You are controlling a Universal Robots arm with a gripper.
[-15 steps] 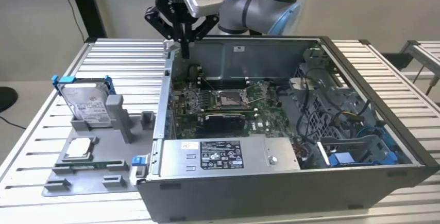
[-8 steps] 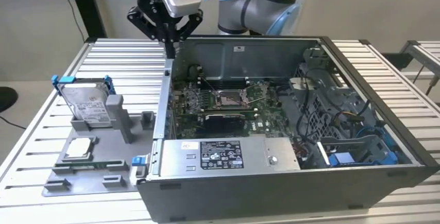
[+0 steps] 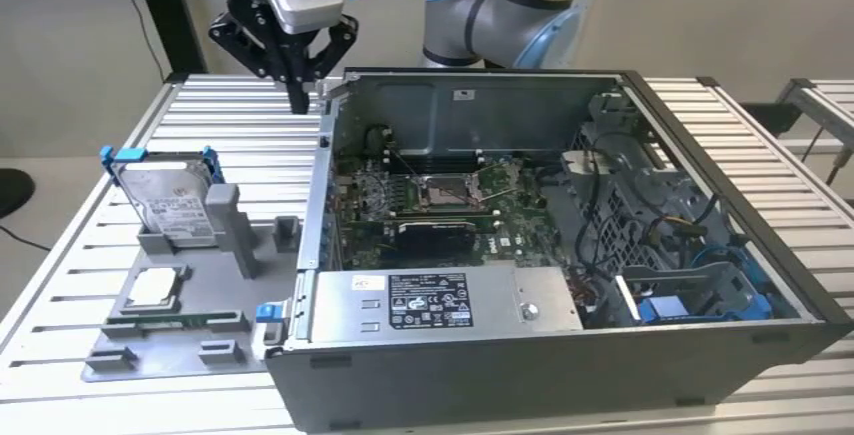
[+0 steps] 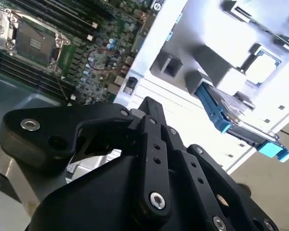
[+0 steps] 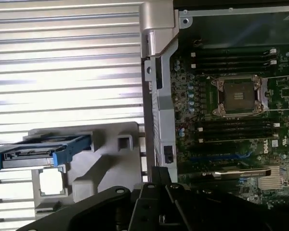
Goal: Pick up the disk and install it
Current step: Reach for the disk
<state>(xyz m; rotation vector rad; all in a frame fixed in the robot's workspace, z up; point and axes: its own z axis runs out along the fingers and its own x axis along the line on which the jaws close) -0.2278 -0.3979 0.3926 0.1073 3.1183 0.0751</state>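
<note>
Disk (image 3: 167,200) is parked upright on its edge in the grey holder (image 3: 187,355) on the exterior view's left, blue frame round it, nothing touching it. So I'd call this the very start of the pick-up step, not grabbed yet.

Moving right, the gripper (image 3: 302,105) hangs over the table (image 3: 80,255) just beside the back corner of the open computer case (image 3: 534,365). It sits higher than the disk and apart from it, fingers pinched together on nothing.

My read: a grab calls for those fingers spread and lined up over the disk's top edge, clear of the holder's post (image 3: 227,225). Far right, the bay with blue parts (image 3: 694,300) looks like the install spot, but that's a guess.
</note>
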